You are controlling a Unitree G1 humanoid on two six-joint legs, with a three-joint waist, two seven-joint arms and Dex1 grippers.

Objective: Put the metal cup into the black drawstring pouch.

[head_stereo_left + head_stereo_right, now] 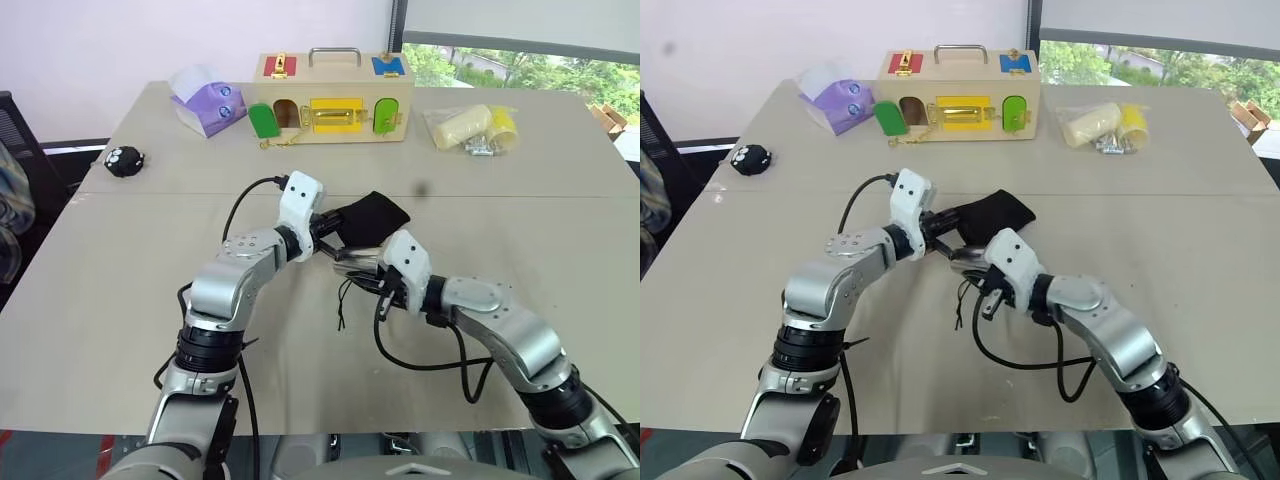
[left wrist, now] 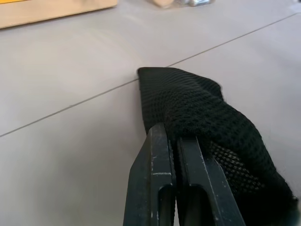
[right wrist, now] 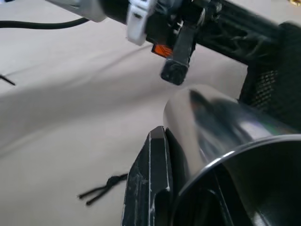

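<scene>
My left gripper [image 1: 328,236] is shut on one edge of the black drawstring pouch [image 1: 376,214] and holds it above the middle of the table. In the left wrist view the mesh pouch [image 2: 200,108] is pinched between the closed fingers [image 2: 160,165]. Just below and in front of it, my right gripper [image 1: 372,270] is shut on the metal cup [image 1: 354,262]. The cup lies tilted, its base toward the pouch. In the right wrist view one finger [image 3: 151,176] presses the outside of the shiny cup [image 3: 221,125], and the other finger is hidden inside the rim. The pouch's thin cord [image 1: 343,300] dangles down.
A wooden lock box [image 1: 335,100] stands at the back of the table [image 1: 120,300]. A purple and white object [image 1: 207,103] lies to its left. A small round black toy [image 1: 125,160] sits at the far left. A clear bag of yellow parts [image 1: 470,128] lies at the back right.
</scene>
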